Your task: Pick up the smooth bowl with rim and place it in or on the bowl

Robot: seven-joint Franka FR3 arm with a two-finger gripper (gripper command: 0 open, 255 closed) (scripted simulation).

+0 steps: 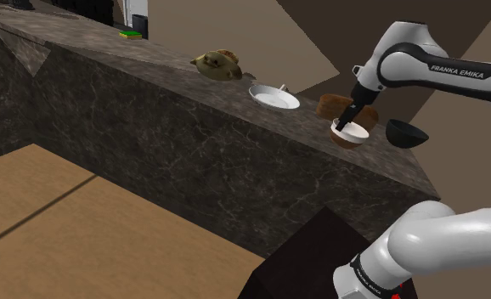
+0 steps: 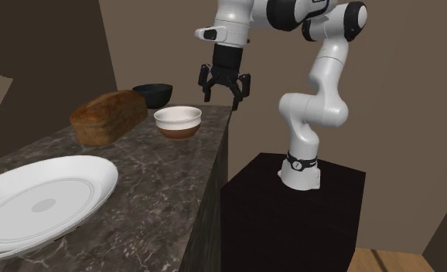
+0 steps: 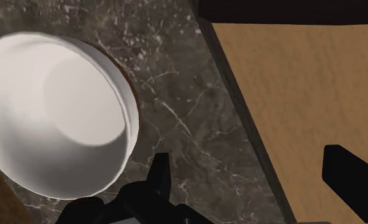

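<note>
Hand [image 2: 223, 97] open, fingers spread wide, nothing between them. It hangs above the table [image 2: 162, 174] edge, just beside the white bowl [image 2: 178, 120] and higher than its rim. White bowl: brown lower band, upright on the table near the edge, not touched. In the wrist view the white bowl [image 3: 55, 114] lies outside one finger [image 3: 160, 170], not between the two. Black bowl [image 2: 154, 94] upright, near the white bowl, apart from it. Bread loaf [image 2: 108, 116] just beside the white bowl. White plate [image 2: 44, 202] well apart from the white bowl.
</note>
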